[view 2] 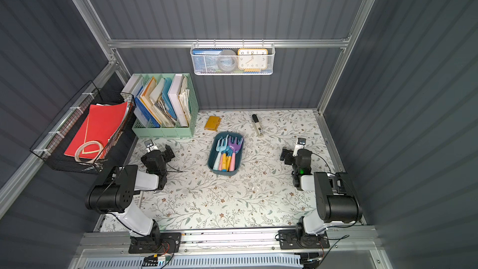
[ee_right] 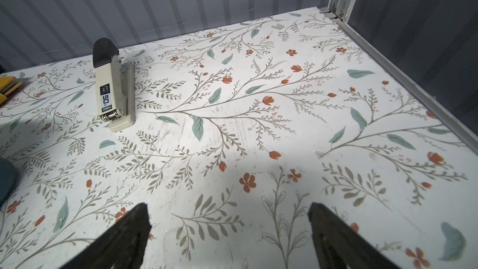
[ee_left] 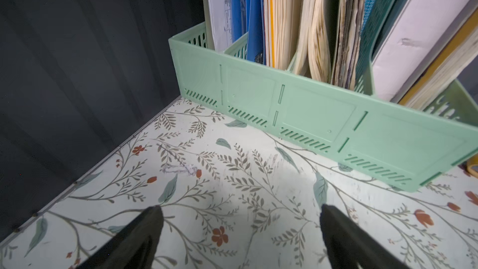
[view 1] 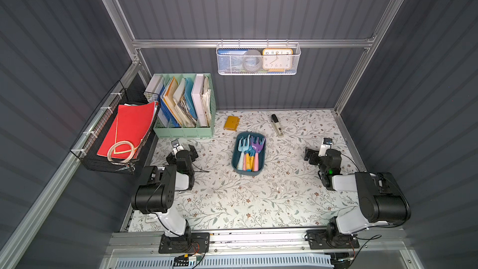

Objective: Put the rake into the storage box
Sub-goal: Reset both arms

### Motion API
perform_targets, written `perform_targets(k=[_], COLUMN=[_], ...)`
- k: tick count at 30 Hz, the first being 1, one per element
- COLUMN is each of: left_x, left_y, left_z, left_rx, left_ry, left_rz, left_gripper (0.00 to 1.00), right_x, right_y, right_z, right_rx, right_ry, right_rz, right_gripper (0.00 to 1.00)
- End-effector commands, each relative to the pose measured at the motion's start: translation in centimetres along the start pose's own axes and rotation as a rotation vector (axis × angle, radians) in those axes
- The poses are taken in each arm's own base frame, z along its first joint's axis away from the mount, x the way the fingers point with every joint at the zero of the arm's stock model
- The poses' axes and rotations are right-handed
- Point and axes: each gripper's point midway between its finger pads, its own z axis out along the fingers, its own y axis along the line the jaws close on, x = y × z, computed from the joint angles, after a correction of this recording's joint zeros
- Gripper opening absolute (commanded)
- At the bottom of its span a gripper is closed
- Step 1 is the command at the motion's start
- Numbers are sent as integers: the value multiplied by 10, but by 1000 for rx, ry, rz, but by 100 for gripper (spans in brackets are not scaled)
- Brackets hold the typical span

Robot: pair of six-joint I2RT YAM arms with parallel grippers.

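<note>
The storage box [view 1: 248, 173] [view 2: 224, 173], a shallow dark teal tray, sits mid-table in both top views. Toy rakes lie inside it side by side, heads toward the back wall, among them a pale blue rake [view 1: 244, 144] [view 2: 222, 144] and a purple rake [view 1: 258, 145] [view 2: 235, 145]. My left gripper [view 1: 185, 149] [ee_left: 239, 218] hovers open over bare table, well left of the box and facing the file organizer. My right gripper [view 1: 316, 151] [ee_right: 227, 216] is open and holds nothing, well right of the box. A sliver of the box [ee_right: 6, 177] shows in the right wrist view.
A mint-green file organizer [view 1: 185, 128] [ee_left: 310, 115] full of folders stands at the back left. A black wire basket [view 1: 103, 161] hangs on the left wall. A white mesh basket [view 1: 258, 71] hangs on the back wall. A yellow case [view 1: 231, 122] and a stapler [view 1: 276, 124] [ee_right: 113, 86] lie behind the box.
</note>
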Motion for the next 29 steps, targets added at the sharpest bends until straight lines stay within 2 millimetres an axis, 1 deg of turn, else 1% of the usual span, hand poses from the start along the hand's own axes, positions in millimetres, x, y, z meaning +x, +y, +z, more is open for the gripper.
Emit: perform_targets(k=[1, 19, 25, 29], left_x=[-14, -13, -13, -13], left_y=[-1, -1, -5, -2], left_z=[1, 0, 2, 0], left_rx=[3, 1, 21, 7], left_ry=[-45, -44, -37, -44], left_rz=[-39, -38, -40, -35], left_gripper=[100, 100, 100, 100], right_x=[-11, -12, -13, -12], right_y=[2, 2, 2, 2], right_z=[1, 0, 1, 0], right_rx=[-9, -10, -11, -12], right_ry=[-39, -64, -65, -62], right_rz=[-7, -7, -8, -9], right_gripper=[99, 99, 99, 99])
